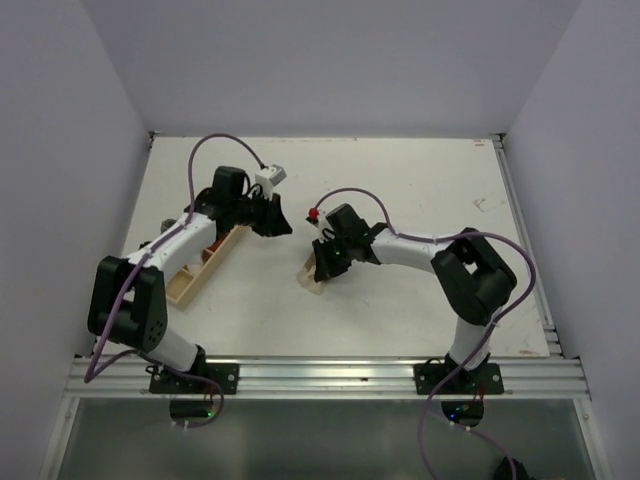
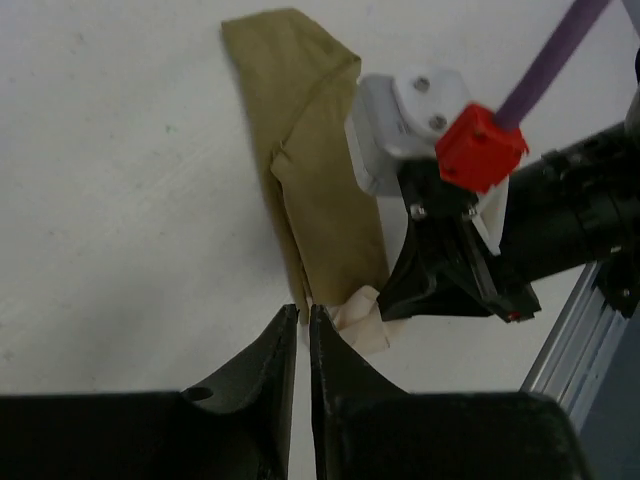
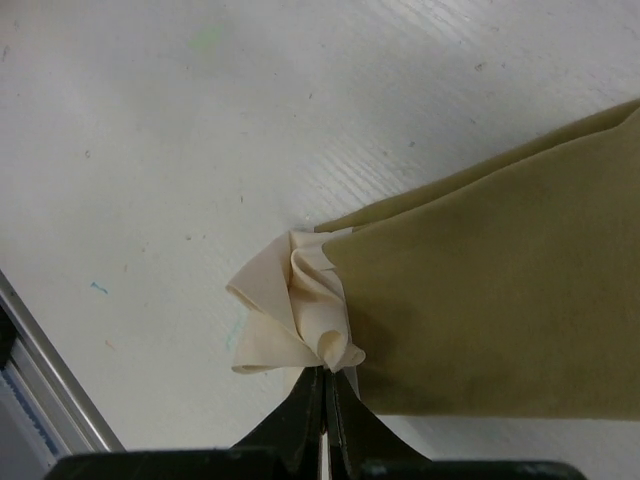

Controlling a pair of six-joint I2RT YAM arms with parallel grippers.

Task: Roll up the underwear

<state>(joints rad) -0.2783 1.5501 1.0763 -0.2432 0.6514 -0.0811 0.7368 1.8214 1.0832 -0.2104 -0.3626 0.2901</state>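
Note:
The underwear (image 1: 311, 274) lies on the white table between the two arms. In the left wrist view it is a folded olive-khaki strip (image 2: 320, 180) with a cream end (image 2: 362, 320). In the right wrist view the olive part (image 3: 480, 300) fills the right side and the cream end (image 3: 295, 310) is bunched up. My right gripper (image 3: 325, 375) is shut on that bunched cream end; it also shows in the top view (image 1: 325, 262) and in the left wrist view (image 2: 395, 295). My left gripper (image 2: 304, 312) is shut and empty, held apart from the cloth to its upper left (image 1: 280, 222).
A wooden tray (image 1: 196, 272) with small items stands on the left under my left arm. An aluminium rail (image 1: 320, 375) runs along the table's front edge and shows in the right wrist view (image 3: 40, 395). White walls enclose the table.

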